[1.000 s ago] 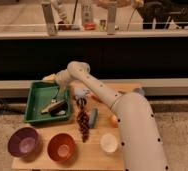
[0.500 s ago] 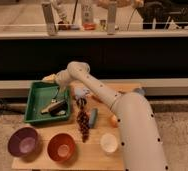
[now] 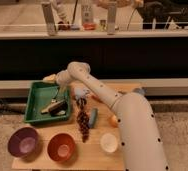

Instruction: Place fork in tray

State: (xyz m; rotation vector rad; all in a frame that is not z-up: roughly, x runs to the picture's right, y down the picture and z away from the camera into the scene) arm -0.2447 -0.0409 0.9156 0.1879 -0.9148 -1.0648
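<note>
Change: nothing has visibly moved since the earlier frames; arm, gripper and tabletop things sit as they did.
Table edges: the wooden table (image 3: 94, 156) ends just left of the tray and just in front of the bowls; a dark wall runs behind its far edge.
Tray: the green tray (image 3: 32, 102) fills the far left corner of the table, its left wall near the table's left edge.
Open room: bare wood shows between the orange bowl and the white cup, and in a strip in front of the tray; the robot's white body covers the table's right side.
Arm: it rises from the lower right, bends at an elbow above the tray's far right corner, and slopes down and left towards the tray's far rim.
Gripper: the gripper (image 3: 54, 106) is well above the table at the tray's far rim, slightly right of centre.
Jaws: apart, clamped on nothing I can see.
Fork: cannot be made out for certain; a pale sliver (image 3: 60, 113) lies on the tray floor just beside a dark object, and I cannot tell whether that is it.
Trays: one.
Bowls: two, a purple bowl (image 3: 23, 141) and an orange bowl (image 3: 62, 147), side by side along the near edge.
Cups: one white cup (image 3: 109, 142), right of the orange bowl.
Grapes: one dark bunch of grapes (image 3: 82, 122), lying lengthwise mid-table, just right of the tray.
Others: one green piece (image 3: 93, 116) beside the grapes, one small orange fruit (image 3: 113, 120) against the robot's body.
</note>
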